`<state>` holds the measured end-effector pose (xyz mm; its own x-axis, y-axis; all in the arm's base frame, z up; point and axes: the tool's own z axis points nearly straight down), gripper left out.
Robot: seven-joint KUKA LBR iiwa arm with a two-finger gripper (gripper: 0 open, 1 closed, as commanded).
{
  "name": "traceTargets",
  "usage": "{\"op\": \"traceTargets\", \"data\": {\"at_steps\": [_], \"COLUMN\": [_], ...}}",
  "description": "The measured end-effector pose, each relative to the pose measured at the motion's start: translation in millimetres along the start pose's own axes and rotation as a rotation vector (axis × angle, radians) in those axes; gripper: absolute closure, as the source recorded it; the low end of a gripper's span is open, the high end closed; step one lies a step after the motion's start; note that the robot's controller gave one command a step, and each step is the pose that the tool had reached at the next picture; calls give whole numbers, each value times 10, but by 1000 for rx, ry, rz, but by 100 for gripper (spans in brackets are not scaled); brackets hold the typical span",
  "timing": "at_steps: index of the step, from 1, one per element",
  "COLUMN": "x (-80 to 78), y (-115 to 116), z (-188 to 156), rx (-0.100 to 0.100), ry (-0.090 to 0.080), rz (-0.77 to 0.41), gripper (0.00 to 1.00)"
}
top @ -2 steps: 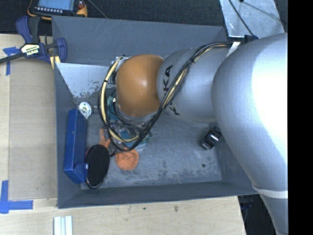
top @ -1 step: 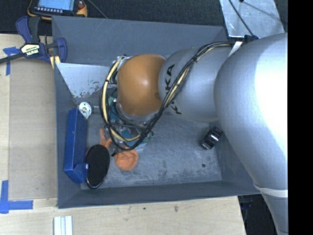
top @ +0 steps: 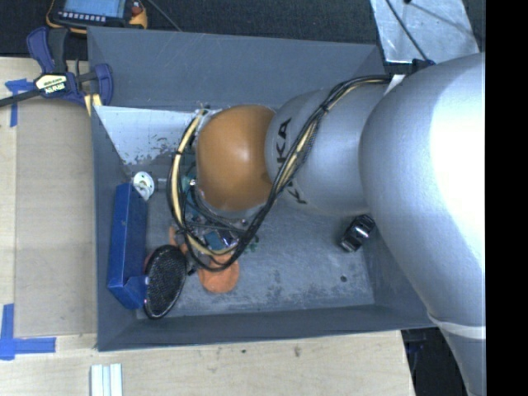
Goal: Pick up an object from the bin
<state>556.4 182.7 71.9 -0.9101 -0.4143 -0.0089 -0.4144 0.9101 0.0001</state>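
Orange lump (top: 219, 280), rounded and soft-looking, is lying on the floor of the bin (top: 247, 330), close to the near wall and left of middle; a black oval mesh thing (top: 163, 280) is lying just left of it, touching the blue box (top: 128, 242) that is running along the left wall; the gripper (top: 211, 239) is hanging directly behind the lump, over its far edge; whether it is released or clenched cannot be told, since the wrist's orange cover (top: 235, 159) and cables (top: 177, 190) are hiding it; a black clip (top: 356, 234) is lying well apart to the right; a small white round thing (top: 143, 185) is sitting beyond the box's far end.
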Motion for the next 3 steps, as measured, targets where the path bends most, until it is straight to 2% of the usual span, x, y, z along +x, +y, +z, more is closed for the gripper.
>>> {"op": "traceTargets", "data": {"at_steps": [1,2,3], "x": [-349,-434,23], "y": [160,10,-231], "z": [11,9,-5], "rx": [0,-3,-2], "ry": [7,4,-3], "rz": [-43,-105,-154], "gripper": [100,100,100]}}
